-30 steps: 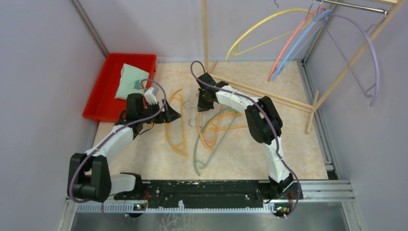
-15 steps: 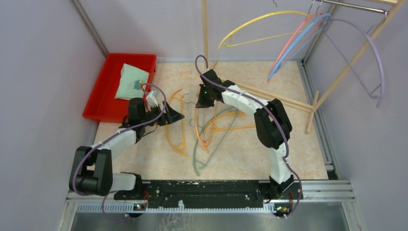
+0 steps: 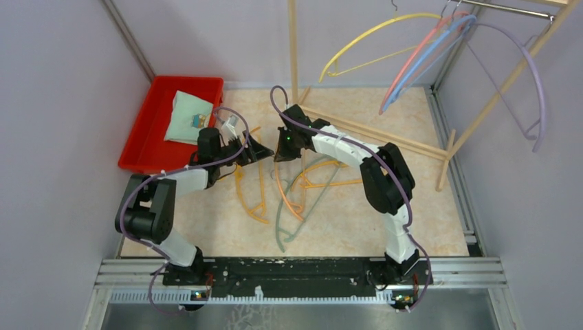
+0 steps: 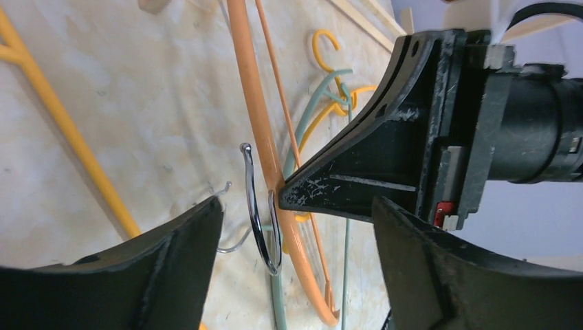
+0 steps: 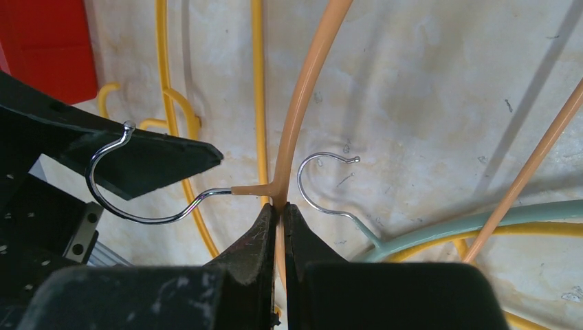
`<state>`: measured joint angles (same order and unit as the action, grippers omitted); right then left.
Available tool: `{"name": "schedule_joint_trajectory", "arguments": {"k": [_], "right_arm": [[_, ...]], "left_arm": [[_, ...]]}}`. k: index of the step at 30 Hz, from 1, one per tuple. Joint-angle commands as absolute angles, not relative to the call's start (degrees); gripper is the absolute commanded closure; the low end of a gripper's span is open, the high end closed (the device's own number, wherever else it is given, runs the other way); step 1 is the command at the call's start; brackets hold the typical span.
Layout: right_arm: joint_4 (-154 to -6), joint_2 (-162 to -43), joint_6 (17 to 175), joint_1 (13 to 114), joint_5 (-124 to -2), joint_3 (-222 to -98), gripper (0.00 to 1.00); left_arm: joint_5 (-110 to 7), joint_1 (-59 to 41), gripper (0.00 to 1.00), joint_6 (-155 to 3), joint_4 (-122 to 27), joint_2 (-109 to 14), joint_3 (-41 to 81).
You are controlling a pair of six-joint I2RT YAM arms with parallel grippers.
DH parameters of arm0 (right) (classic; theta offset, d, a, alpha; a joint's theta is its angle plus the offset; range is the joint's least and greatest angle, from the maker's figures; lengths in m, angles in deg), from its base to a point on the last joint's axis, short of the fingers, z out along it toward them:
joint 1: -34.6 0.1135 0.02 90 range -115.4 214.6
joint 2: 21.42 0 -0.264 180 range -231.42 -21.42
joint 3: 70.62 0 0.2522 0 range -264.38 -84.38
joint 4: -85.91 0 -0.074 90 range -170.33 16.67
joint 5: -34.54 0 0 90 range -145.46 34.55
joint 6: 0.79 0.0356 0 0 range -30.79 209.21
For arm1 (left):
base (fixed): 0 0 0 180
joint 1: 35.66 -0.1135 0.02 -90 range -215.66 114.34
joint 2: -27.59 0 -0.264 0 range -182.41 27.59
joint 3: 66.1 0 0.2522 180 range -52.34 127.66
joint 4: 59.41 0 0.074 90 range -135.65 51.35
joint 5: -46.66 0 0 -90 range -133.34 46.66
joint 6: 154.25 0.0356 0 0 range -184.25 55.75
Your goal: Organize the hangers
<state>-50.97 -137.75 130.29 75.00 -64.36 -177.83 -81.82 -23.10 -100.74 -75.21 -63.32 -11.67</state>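
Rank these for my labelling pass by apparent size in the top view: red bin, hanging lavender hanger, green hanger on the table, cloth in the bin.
1. red bin
2. lavender hanger, but it hangs nearer the camera, so unsure against the next
3. green hanger
4. cloth

readable text: nothing is showing in any view | doubtful: small coloured patch on pale cloth in red bin is perhaps carrying print, too blurred
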Motion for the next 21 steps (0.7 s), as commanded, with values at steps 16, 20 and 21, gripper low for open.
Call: {"name": "schedule_joint_trajectory", "arguments": {"k": [16, 20, 21], "right_arm": [[-47.95, -131.41, 123.97, 74.60, -65.22, -181.10, 1.00], [-46.34, -130.73, 123.61, 74.07, -64.46, -180.67, 1.00], [-45.70, -130.48, 123.36, 74.06, -63.81, -180.52, 0.93]], "left_arm": [[-83.50, -20.21, 0.92, -100.21, -73.98, -68.86, -3.15], [-82.16, -20.15, 1.00, -101.05, -74.71, -68.64, -3.78], [-81.69, -20.11, 1.00, -100.88, -74.43, -68.36, -3.63]]}}
